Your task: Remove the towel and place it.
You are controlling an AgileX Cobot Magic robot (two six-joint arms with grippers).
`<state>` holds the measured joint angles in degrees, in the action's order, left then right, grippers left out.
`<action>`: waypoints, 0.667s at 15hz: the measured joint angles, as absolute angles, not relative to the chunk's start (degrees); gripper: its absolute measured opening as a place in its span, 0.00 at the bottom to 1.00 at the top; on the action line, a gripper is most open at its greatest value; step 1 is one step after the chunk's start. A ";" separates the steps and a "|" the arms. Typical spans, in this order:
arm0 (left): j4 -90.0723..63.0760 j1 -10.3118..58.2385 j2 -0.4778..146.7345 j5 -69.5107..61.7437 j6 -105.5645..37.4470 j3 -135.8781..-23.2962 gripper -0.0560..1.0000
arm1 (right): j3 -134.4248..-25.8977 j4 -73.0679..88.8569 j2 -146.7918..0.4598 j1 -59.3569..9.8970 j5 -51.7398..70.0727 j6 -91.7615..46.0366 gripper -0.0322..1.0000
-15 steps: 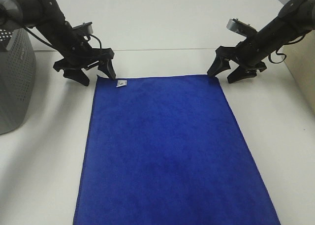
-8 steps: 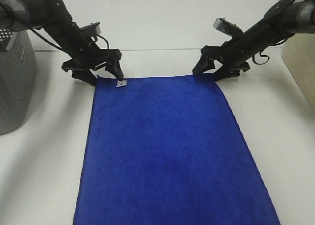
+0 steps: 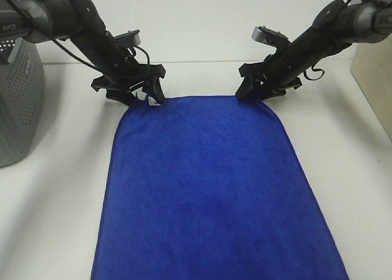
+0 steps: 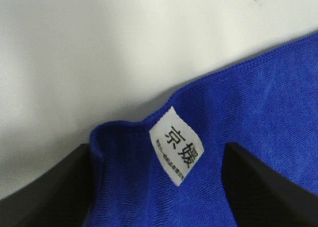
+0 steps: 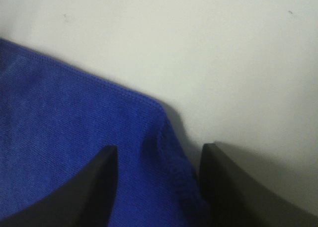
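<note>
We see a smooth white worktop (image 3: 202, 29) under soft, even light, a faint seam (image 3: 202, 62) crossing its far part. A grey perforated plastic basket (image 3: 18, 108) stands at its left edge; a pale beige panel (image 3: 375, 78) borders the right.

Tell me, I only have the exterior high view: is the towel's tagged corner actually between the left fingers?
Observer: Yes. The left wrist view shows the left gripper straddling that corner of the towel, with the white tag lying about midway between its fingers.
Operator: And the right side?
Observer: In the right wrist view the right gripper has the other far corner between its fingers, with a raised fold of cloth beside one of them.
Operator: Is either one clamped?
Observer: Not yet. In both wrist views the fingers stand apart, with blue cloth across the gap.
</note>
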<state>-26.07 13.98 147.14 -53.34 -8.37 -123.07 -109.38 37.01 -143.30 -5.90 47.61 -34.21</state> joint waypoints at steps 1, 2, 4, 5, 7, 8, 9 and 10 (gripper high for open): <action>-26.01 13.98 147.25 -53.29 -8.37 -123.07 0.62 | -109.38 36.38 -143.30 -5.90 47.56 -34.15 0.47; -25.95 13.98 147.36 -53.00 -8.37 -123.07 0.55 | -109.38 35.87 -143.35 -5.90 47.33 -34.15 0.38; -25.73 13.98 147.77 -51.05 -8.71 -123.07 0.33 | -109.38 35.70 -143.70 -5.90 46.41 -34.09 0.16; -25.50 13.98 147.77 -50.02 -8.71 -123.01 0.20 | -109.32 35.70 -143.76 -5.90 46.24 -34.09 0.06; -25.44 13.98 147.77 -49.16 -9.05 -123.01 0.06 | -109.32 35.70 -143.76 -5.90 45.95 -34.09 0.04; -25.44 13.98 147.77 -49.05 -9.22 -123.01 0.06 | -109.21 35.70 -143.76 -5.90 45.89 -34.09 0.04; -25.44 13.98 147.77 -48.36 -9.74 -123.01 0.06 | -109.21 35.70 -143.76 -5.90 45.44 -34.15 0.04; -25.38 13.98 147.77 -47.50 -10.54 -123.01 0.06 | -109.49 35.52 -143.76 -5.90 44.69 -34.32 0.04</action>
<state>-25.38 13.98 147.77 -47.50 -10.54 -123.01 -109.49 35.52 -143.76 -5.90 44.69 -34.32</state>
